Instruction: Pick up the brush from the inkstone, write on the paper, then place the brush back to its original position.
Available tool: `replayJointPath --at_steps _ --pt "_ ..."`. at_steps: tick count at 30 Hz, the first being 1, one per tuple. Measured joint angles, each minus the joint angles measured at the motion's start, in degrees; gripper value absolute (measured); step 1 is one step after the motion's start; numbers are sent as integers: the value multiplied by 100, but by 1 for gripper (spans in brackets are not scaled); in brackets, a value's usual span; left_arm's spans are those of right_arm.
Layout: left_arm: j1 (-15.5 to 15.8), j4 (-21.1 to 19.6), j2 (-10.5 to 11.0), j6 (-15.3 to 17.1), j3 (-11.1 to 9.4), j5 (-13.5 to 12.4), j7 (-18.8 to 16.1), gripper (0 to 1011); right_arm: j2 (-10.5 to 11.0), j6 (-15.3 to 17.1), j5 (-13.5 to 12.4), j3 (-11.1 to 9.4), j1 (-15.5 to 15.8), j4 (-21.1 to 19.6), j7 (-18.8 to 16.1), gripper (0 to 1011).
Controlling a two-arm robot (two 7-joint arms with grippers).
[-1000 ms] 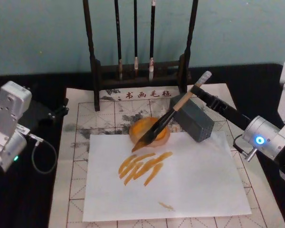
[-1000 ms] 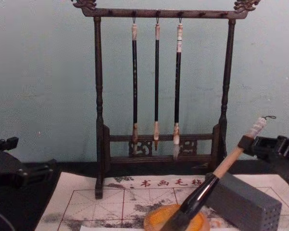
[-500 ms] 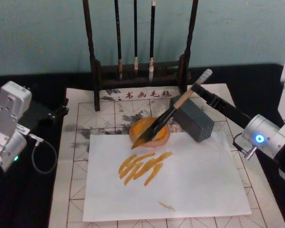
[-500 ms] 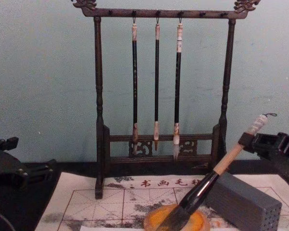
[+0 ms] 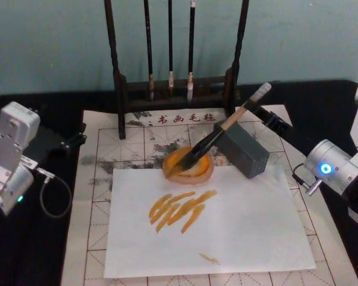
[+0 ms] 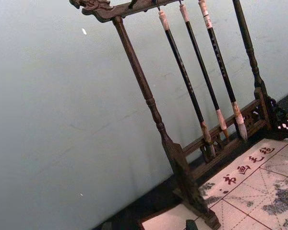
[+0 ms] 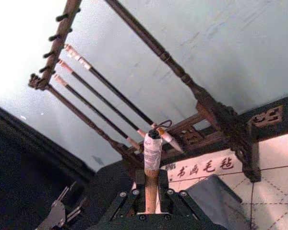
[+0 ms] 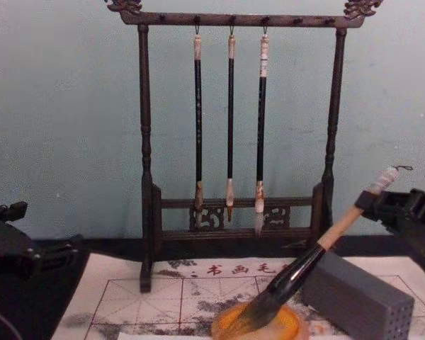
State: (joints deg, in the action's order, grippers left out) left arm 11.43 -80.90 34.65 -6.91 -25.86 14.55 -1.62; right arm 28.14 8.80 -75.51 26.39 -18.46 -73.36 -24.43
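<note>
The brush (image 5: 218, 136) slants down from its white cap (image 8: 387, 176) to dark bristles that lie in the round orange inkstone dish (image 5: 198, 173). My right gripper (image 5: 255, 111) is shut on the pale handle just under the cap, as the right wrist view shows (image 7: 151, 194); it also shows in the chest view (image 8: 372, 203). The handle passes over the far top corner of a grey block (image 5: 243, 150); I cannot tell if they touch. The cream grid paper (image 5: 137, 136) lies under a white sheet (image 5: 250, 226) with orange strokes (image 5: 180, 208). My left gripper (image 5: 56, 145) is parked at the left.
A dark wooden rack (image 5: 116, 71) with three thin hanging brushes (image 8: 230, 127) stands behind the paper. The black table (image 5: 322, 113) surrounds the sheets. A cable (image 5: 48, 190) loops beside the left arm.
My right gripper drew back to the right with the brush. The bristle tip left the white sheet's upper edge and now lies in the orange dish. The left arm stayed still.
</note>
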Motion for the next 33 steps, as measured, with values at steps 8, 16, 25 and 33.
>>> replayJointPath --at_steps 8,16,25,33 --pt "0 0 0 0 0 0 0 1001 -90 -147 -28 -56 -18 58 183 174" --pt "0 0 0 0 0 0 0 1001 -172 -289 50 -98 -22 129 224 174" --pt "0 0 0 0 0 0 0 1001 -238 -338 126 -157 1 176 270 174" --pt "0 0 0 0 0 0 0 1001 -236 -327 196 -185 41 171 266 175"
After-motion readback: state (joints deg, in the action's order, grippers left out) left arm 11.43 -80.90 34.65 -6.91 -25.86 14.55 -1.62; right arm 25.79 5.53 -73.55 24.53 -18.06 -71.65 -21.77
